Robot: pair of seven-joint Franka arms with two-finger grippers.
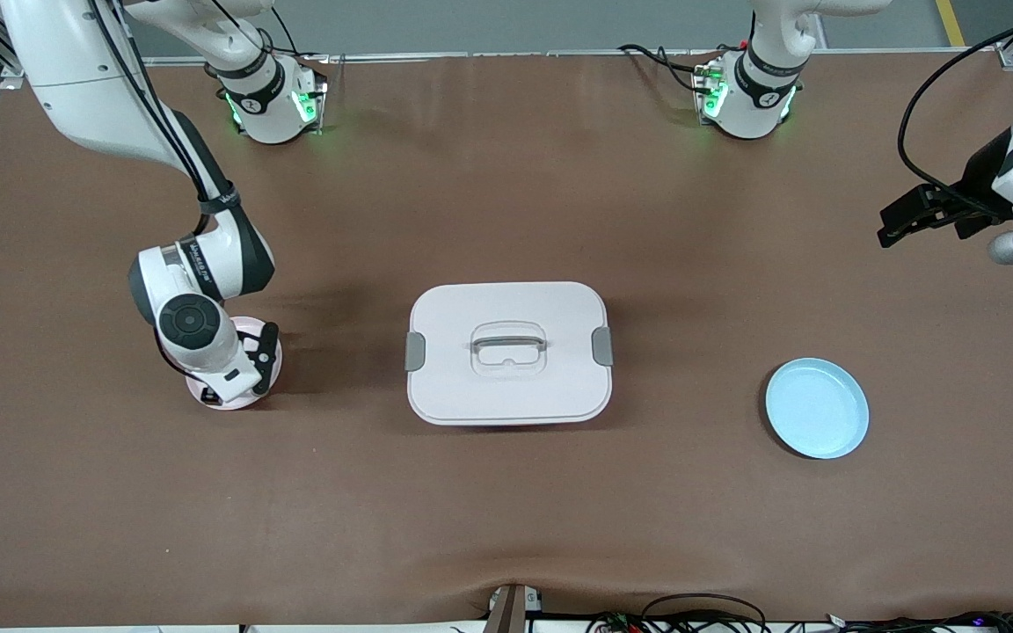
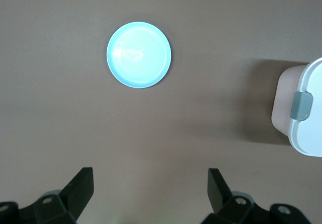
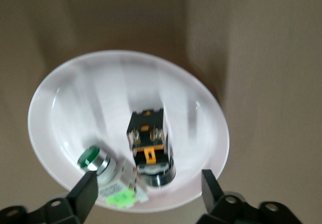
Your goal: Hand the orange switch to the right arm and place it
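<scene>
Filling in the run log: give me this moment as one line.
orange switch: in pink plate, beside green component | right tool: open over it | left tool: open, waiting above table

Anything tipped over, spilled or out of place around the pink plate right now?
Nothing spilled. The black orange-faced switch lies in the pale pink plate, beside the green-capped clear component. The right tool is open just above them, gripping neither.

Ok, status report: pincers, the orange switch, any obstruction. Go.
Left pincer open, waiting over bare table. Right pincer open over pink plate. Orange switch on that plate beside green component, not held. Nothing blocking.
</scene>
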